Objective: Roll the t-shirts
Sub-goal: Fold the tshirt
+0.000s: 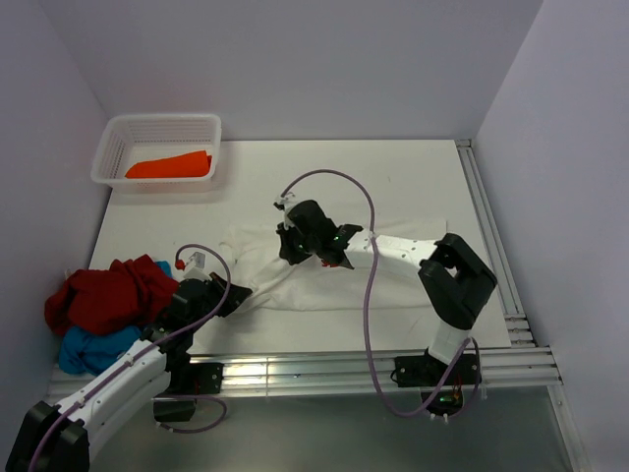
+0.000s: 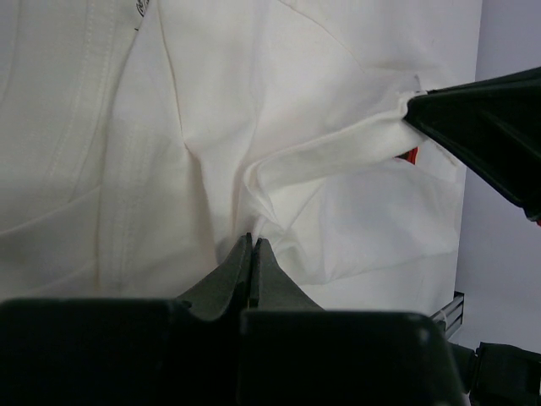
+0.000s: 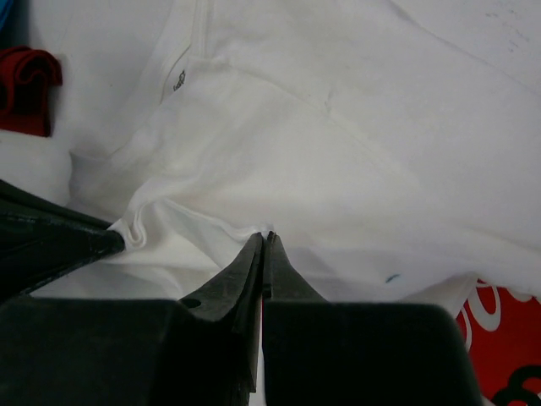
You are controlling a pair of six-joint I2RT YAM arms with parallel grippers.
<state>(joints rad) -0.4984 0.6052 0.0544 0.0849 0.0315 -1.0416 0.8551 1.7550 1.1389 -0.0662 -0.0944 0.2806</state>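
The left gripper's [image 2: 252,247] dark tapered fingers are pressed tight together, a pinch of white cotton caught between their tips. The right gripper [image 3: 265,245] is clenched the same way on another fold of the same cloth. Both hold the white cotton t-shirt with the red chest print [image 1: 334,287]. In each wrist view the other gripper's black tip shows just beside, drawing the fabric into a short taut ridge between the two pinch points. The cloth is thin and soft, creased into shallow folds round the fingers, with stitched seams and a small label visible. A corner of the glossy red print [image 3: 500,338] peeks from under a folded layer. Seen from above, the shirt lies flat in the middle of the white table [image 1: 393,177], its long axis running left to right. Both grips sit at its left end, the left arm on the near corner, the right arm further in, so the bulk of the shirt stretches away to the right of the fingers. Any roll probably has to travel that way. Well apart at the table's left edge lie a crumpled dark red t-shirt [image 1: 108,293] and a blue t-shirt [image 1: 93,349]. An orange t-shirt [image 1: 169,165] rests in the white perforated plastic basket [image 1: 111,147] at the far left corner.
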